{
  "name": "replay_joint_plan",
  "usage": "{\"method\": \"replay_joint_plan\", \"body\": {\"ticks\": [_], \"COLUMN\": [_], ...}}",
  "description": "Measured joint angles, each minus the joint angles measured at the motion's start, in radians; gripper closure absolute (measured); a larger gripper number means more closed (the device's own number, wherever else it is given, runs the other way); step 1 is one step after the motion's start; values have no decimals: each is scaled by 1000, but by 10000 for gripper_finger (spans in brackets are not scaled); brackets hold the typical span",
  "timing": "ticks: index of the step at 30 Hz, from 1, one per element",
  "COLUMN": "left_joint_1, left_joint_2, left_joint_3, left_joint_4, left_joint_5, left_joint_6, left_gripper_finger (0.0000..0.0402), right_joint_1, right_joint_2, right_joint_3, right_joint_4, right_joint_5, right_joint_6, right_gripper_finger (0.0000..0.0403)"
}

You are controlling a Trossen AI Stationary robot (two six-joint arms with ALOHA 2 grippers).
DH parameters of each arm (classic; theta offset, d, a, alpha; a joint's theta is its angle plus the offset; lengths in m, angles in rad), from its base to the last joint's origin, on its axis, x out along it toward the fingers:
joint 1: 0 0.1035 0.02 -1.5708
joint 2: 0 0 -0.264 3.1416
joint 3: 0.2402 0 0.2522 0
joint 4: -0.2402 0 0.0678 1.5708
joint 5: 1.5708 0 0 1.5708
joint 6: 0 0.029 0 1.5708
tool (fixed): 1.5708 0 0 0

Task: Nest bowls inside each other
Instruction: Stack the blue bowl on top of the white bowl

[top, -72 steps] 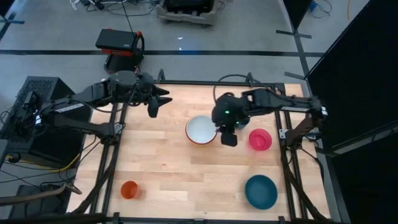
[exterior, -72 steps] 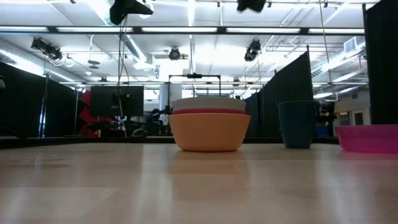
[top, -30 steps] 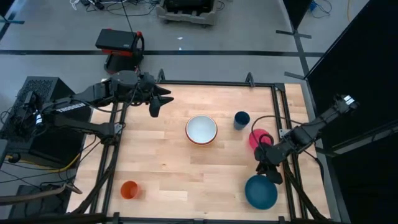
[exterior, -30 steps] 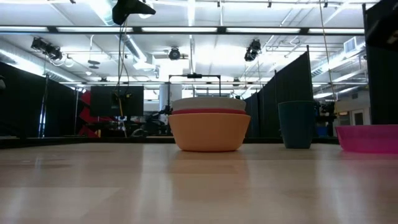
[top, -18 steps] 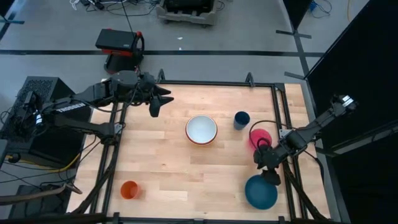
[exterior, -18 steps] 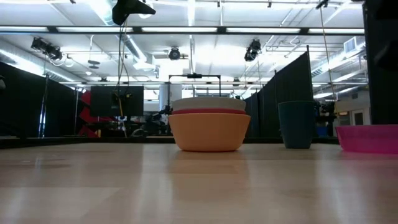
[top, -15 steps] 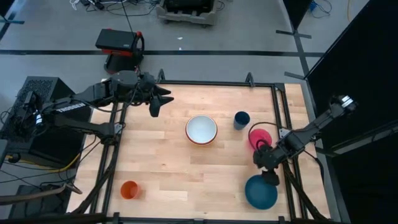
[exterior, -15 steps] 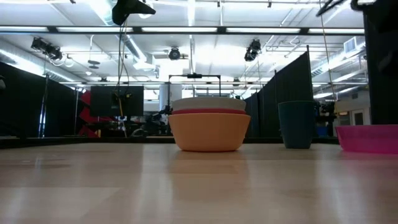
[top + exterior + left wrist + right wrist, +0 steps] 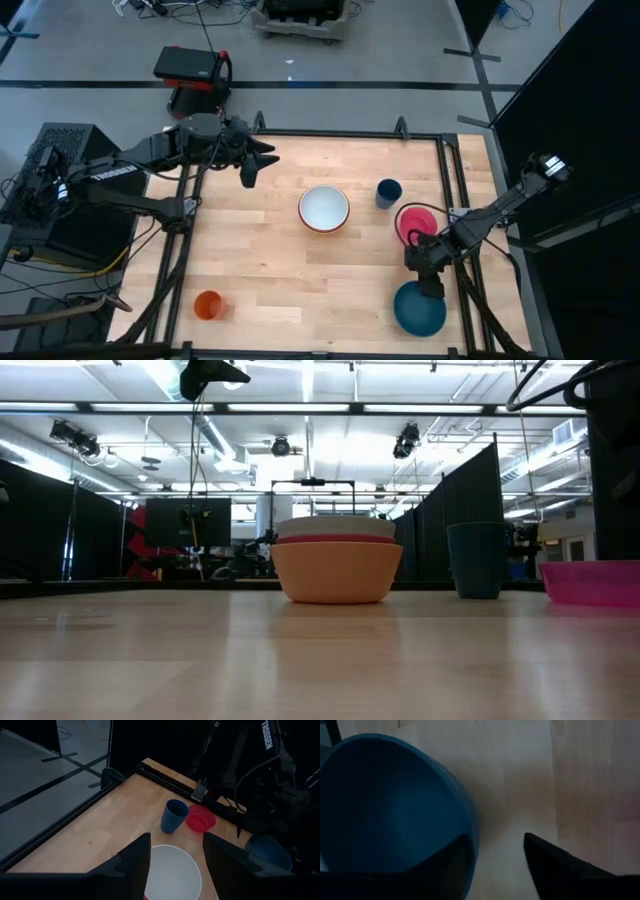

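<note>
A white bowl sits nested in a red-orange bowl, and that in a yellow-orange bowl, at the table's middle. The magenta-pink bowl stands to its right. The teal bowl is at the near right. My right gripper is open, pointing down over the teal bowl's far rim. One finger is over the inside and one outside. I see no touch. My left gripper hangs open and high over the table's far left.
A dark-blue cup stands upright just beyond the magenta-pink bowl. An orange cup stands at the near left. Bare wood lies between the stack and the near edge. The table's black frame rail runs close beside my right arm.
My right gripper has come down toward the teal bowl's far rim and tipped more steeply downward. The bowls and cups have stayed where they were.
</note>
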Motion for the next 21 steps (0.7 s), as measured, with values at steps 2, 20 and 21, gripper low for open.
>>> {"method": "replay_joint_plan", "body": {"ticks": [2,20,21], "left_joint_1": [0,0,0], "left_joint_2": [0,0,0], "left_joint_3": [0,0,0], "left_joint_4": [0,0,0], "left_joint_5": [0,0,0], "left_joint_6": [0,0,0], "left_gripper_finger": [234,232,232], "right_joint_1": [-4,-102,-124], "right_joint_2": [3,23,23], "right_joint_3": [0,39,54], "right_joint_4": [14,168,178], "right_joint_5": [0,42,60], "right_joint_6": [3,13,-3], "right_gripper_finger": [248,402,402]}}
